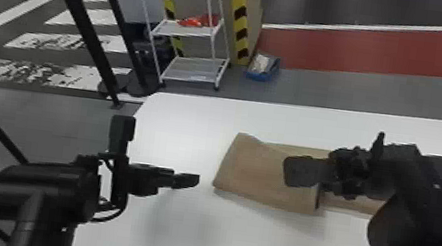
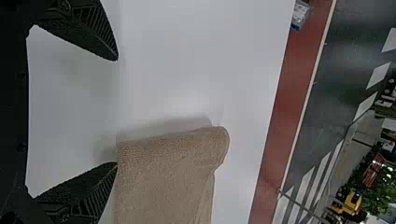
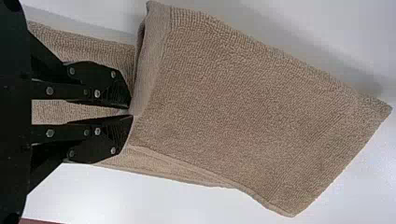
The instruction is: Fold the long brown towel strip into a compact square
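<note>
The job stood partway along: the long brown towel (image 1: 258, 173) lay on the table in front of me, a broad upper flap (image 3: 243, 112) doubled back over the strip, and from that I judged one fold was made or close to it. The lower layer (image 1: 355, 204) ran on past the flap's edge to my right, beneath my arm, so what I had was an uneven oblong, far from a compact square. That length had yet to be turned in, and the layers wanted lining up, since the flap sat a little askew. My right pincer (image 3: 130, 111) was drawn nearly together at the tips, nipping the flap's edge, though I couldn't fairly tell how much cloth was caught between them. My left pincer (image 2: 116, 111) gaped wide beside the bend, with nothing in it. As for the surface, the table (image 1: 191, 129) was white, flat and pale around the cloth. Beyond it came grey floor (image 1: 417, 92) with a broad red band (image 1: 382, 52), then a white wheeled rack (image 1: 195, 31), a yellow and black striped post (image 1: 240, 18), and, smallest, a blue tray (image 1: 260, 75) on the floor.
</note>
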{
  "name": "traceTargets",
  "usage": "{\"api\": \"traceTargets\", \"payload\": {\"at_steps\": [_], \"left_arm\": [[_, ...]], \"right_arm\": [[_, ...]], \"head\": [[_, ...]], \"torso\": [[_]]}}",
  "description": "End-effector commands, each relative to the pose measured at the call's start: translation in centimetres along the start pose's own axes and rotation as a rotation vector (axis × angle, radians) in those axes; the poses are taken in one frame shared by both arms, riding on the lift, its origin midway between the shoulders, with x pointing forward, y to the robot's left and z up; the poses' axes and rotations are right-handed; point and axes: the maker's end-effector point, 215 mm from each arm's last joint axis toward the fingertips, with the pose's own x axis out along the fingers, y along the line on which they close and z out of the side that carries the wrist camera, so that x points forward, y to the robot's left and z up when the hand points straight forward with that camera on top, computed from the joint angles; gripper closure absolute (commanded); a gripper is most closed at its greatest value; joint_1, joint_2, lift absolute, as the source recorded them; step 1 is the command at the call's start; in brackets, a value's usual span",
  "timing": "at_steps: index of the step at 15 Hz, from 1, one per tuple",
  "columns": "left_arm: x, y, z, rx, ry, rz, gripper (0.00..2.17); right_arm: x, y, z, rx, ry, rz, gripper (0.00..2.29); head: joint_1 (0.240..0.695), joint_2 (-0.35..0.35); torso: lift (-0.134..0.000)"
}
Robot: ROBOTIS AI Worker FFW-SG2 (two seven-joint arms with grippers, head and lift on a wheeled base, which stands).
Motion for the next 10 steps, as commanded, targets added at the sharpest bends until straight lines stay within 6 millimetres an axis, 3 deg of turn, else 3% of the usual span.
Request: {"api": "traceTargets", "payload": {"at_steps": [1,6,10], "left_arm": [[0.1,-0.1,-0.1,-0.001,0.002,-0.001,0.09],[0.1,0.2,0.0,0.005,-0.006,0.005,0.09],[0.0,0.3,0.2,0.007,-0.007,0.006,0.09]], "right_arm": [[-0.1,-0.2,0.3,0.002,-0.008,-0.007,1.16],[-1.6,-2.3,0.4,0.043,-0.036,-0.080,1.17],[-4.8,-5.3,-0.7,0.090,-0.054,-0.155,1.17]], "head": [[0.695,0.327],[0.695,0.328],[0.695,0.323]], "torso": [[-0.125],[-0.125],[-0.125]]}}
